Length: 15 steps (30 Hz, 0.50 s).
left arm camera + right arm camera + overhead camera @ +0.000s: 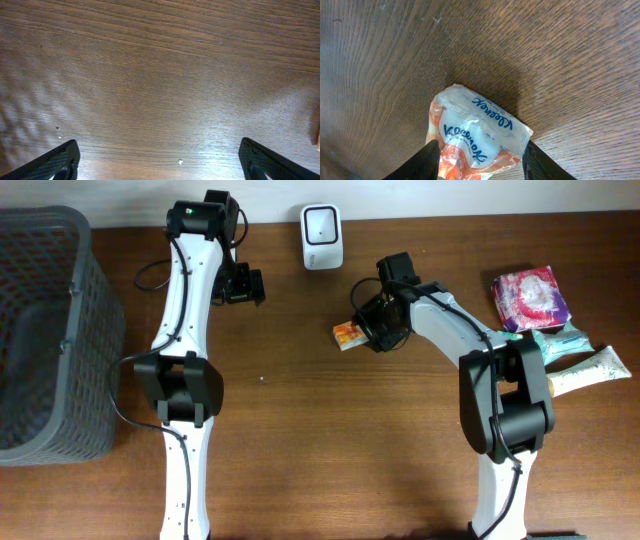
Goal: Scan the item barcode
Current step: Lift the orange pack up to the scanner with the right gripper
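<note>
A small Kleenex tissue pack, white and orange with blue lettering, sits between the fingers of my right gripper. Both fingers are closing around its sides, but the gripper is not yet shut on it. From overhead the pack pokes out to the left of the right gripper, low over the table and below the white barcode scanner at the back edge. No barcode shows on the pack's visible face. My left gripper hovers left of the scanner. In its wrist view the left gripper stands wide open over bare wood.
A dark grey plastic basket fills the left end of the table. At the right lie a red-and-pink packet, a teal packet and a white tube.
</note>
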### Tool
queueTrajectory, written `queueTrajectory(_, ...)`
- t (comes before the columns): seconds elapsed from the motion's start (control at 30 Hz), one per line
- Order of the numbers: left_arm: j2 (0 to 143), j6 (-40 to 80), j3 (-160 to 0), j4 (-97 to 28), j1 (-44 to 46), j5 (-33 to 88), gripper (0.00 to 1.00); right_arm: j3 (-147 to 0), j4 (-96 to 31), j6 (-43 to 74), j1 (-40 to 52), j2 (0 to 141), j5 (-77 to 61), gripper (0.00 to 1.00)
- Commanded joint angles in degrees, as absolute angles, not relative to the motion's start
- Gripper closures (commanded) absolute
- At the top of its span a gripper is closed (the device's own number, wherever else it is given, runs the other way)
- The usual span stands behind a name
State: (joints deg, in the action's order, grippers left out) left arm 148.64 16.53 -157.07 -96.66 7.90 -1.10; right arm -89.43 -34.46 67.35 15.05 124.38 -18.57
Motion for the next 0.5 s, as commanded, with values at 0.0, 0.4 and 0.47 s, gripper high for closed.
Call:
queueTrajectory(0.0,148.4,16.7,-157.6,-96.7,7.7,-1.7,0.01,-88.6,-34.6,67.8,15.7,125.2,-17.1,0.52)
queueTrajectory(0.4,148.4,16.7,-157.6,-96.7,7.7,-1.8,0.01,-90.6,-35.1,35.3,13.0,121.6,-35.5,0.96)
queueTrajectory(0.47,148.4,16.7,-157.6,-96.7,7.7,-1.8,0.01,-92.0,-35.1,24.7,10.9,120.1,-46.2,0.95)
